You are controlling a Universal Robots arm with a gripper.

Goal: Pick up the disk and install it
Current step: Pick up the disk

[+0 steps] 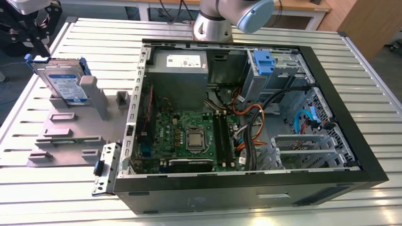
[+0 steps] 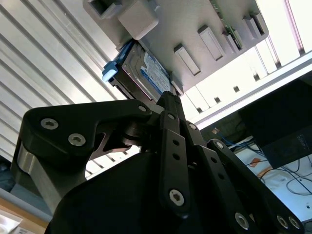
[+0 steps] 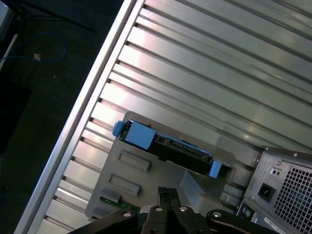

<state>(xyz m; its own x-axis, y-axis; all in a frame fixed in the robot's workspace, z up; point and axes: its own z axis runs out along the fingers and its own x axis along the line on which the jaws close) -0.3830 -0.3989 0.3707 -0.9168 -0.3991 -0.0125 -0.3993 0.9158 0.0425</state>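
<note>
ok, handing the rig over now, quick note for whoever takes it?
Gripper: jaws shut, holding nothing, close to the disk.
Disk: standing on edge in the grey fixture, to the exterior view's left of the open computer case.
Done: nothing; the disk is not yet picked up.
Left: the pickup and the install.

"How much of the disk [image 1: 63, 82] is covered in the exterior view?"
"Its foot is sunk in the grey holder [image 1: 69, 136], and a post of the holder hides one lower corner. The label's print is too small to tell."
"And the gripper [image 1: 31, 35]?"
"The picture's top corner cuts it off. In the second wrist view its black links cover the disk's near end."
"The computer case [image 3: 285, 187]?"
"In the first wrist view the edge cuts it off."
</note>
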